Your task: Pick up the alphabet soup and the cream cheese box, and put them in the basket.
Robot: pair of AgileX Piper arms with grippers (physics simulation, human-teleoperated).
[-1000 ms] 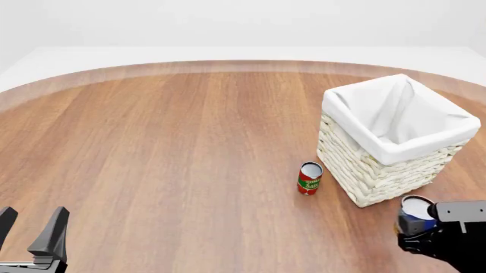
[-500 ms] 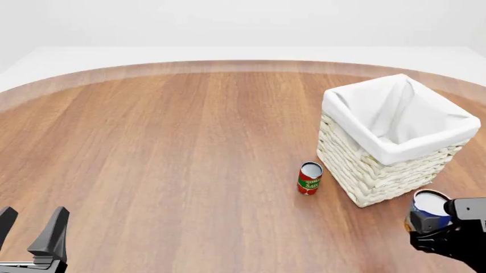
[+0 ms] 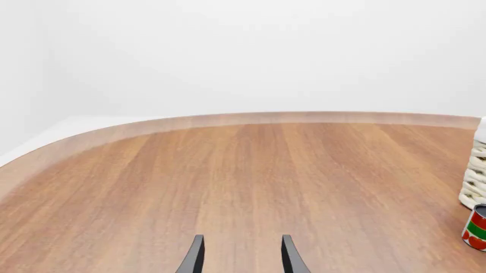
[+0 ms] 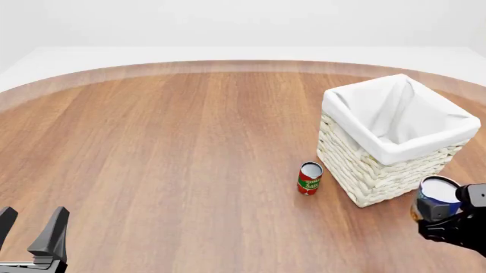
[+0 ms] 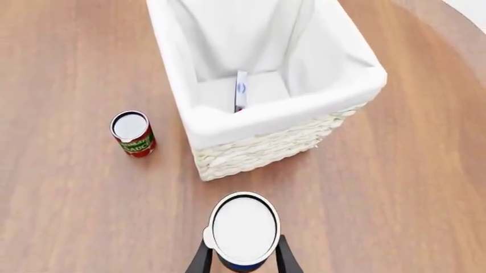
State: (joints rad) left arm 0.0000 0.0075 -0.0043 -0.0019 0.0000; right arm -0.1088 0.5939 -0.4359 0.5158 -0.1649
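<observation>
My right gripper (image 4: 438, 215) is shut on the alphabet soup (image 4: 438, 196), a blue-labelled can with a pale top, held upright just in front of the basket's (image 4: 357, 170) near right corner. From the right wrist the can's white lid (image 5: 243, 227) sits between the two fingers (image 5: 200, 259), with the basket's rim (image 5: 258, 119) beyond. Inside the basket, the cream cheese box (image 5: 241, 90), thin and pale, stands on edge on the liner. The left gripper (image 4: 34, 220) is open and holds nothing at the near left edge; its fingers (image 3: 193, 257) point across bare table.
A slim red and green can (image 4: 309, 178) stands upright just left of the basket's near corner, also visible as the red can (image 5: 133, 132) and the can (image 3: 477, 227) in the wrist views. The wooden table's curved far edge (image 4: 227, 65) runs behind everything.
The right gripper has carried the soup can to the right and slightly away from me, along the basket's near side. The left arm has not moved.
</observation>
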